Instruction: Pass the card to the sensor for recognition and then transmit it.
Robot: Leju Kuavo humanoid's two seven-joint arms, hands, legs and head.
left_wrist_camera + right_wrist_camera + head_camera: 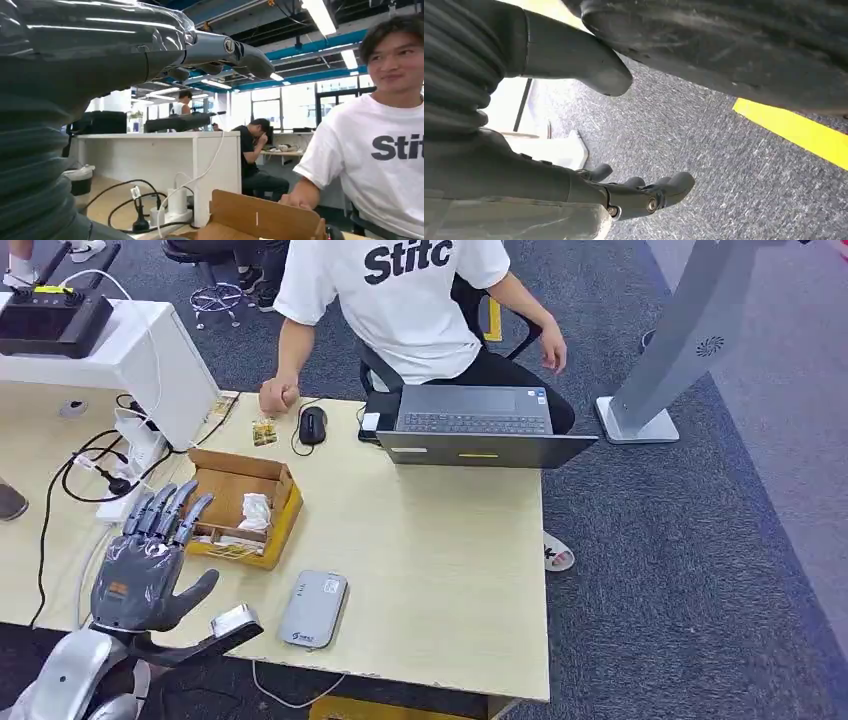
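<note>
The left hand (150, 560) is raised above the near left corner of the desk (450, 570), palm down, its fingers (165, 508) spread wide and straight with nothing in them, the thumb stuck out to the side. The fingertips reach toward the open cardboard box (245, 502) that sits just beyond them. In the left wrist view the same fingers (235, 52) stretch out flat over the box's brown flap (260, 217), apart from it.

The grey card reader (313, 608) lies flat on the desk near its front edge, just beside the box and beside the left hand. A small yellow patterned card lies on the desk by the person's fist, left of the mouse; the box holds crumpled white paper (255, 510) and some small flat items along its near side that are too small to identify.

The right hand (574, 190) hangs over grey carpet (704, 165) crossed by a yellow stripe (794, 130). Its fingers (659, 192) are loosely extended, its thumb (574, 55) is apart from them, and they hold nothing.

A person in a white T-shirt (400, 300) sits at the far side of the desk, cut off at the shoulders in the head view, with 1 fist (278, 396) resting on the desk edge by a black mouse (313, 424). An open laptop (475, 425) sits beside it. Cables and a power strip (125, 475) lie at the left, partly hidden by the white cabinet (130, 360).
</note>
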